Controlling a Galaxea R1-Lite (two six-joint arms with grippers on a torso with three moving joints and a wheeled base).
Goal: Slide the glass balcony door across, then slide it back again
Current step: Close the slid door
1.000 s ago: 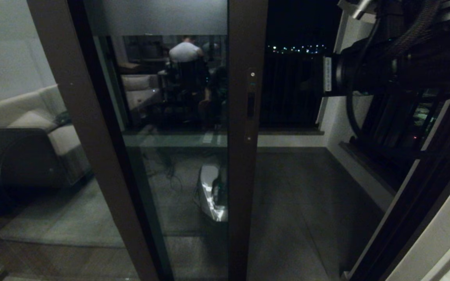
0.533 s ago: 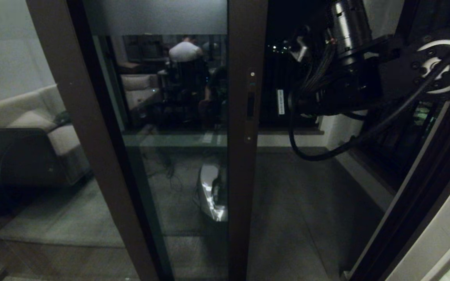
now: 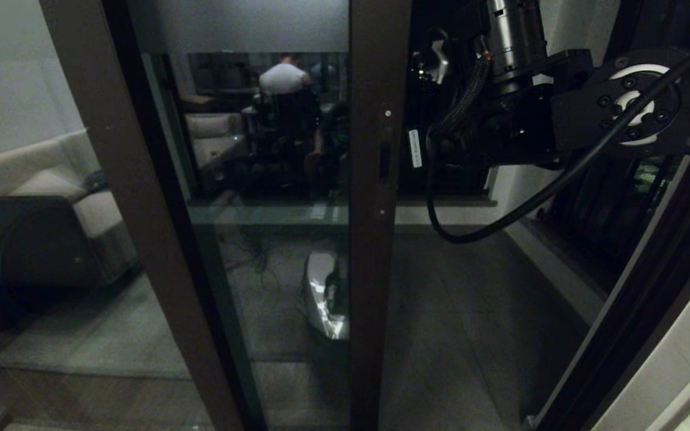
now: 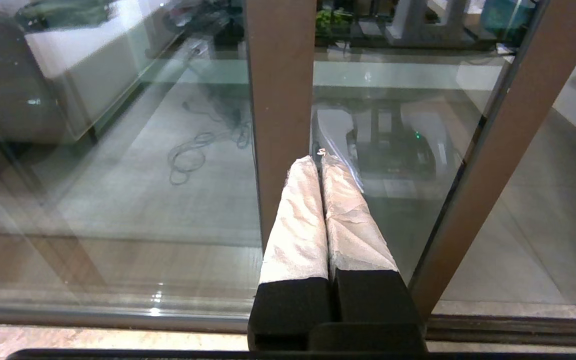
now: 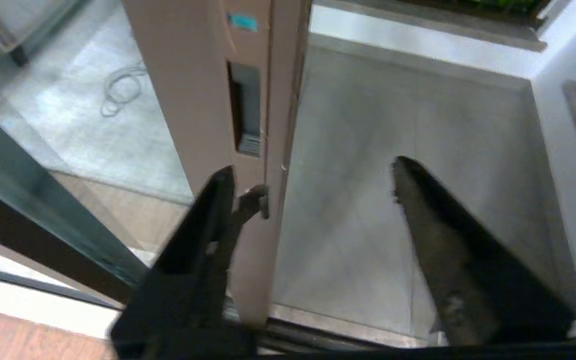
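Note:
The glass balcony door (image 3: 267,179) stands part-way across, its dark brown stile (image 3: 378,251) in the middle of the head view with the recessed black handle (image 3: 384,160) in it. To the right of the stile the doorway is open onto the balcony floor. My right arm (image 3: 518,120) reaches in from the upper right, close to the stile. My right gripper (image 5: 312,170) is open, just below the handle (image 5: 245,107). One finger overlaps the stile (image 5: 193,75), the other hangs over the open gap. My left gripper (image 4: 318,157) is shut and empty, low before the glass.
A fixed brown-framed panel (image 3: 135,197) on the left shows a pale sofa (image 3: 33,179). The glass reflects a person and the robot's base. White wall and the dark door jamb (image 3: 638,311) bound the doorway on the right. The floor track (image 4: 513,330) runs along the threshold.
My right arm has swung in from the right edge towards the door's stile and come down slightly. The door itself has not moved.

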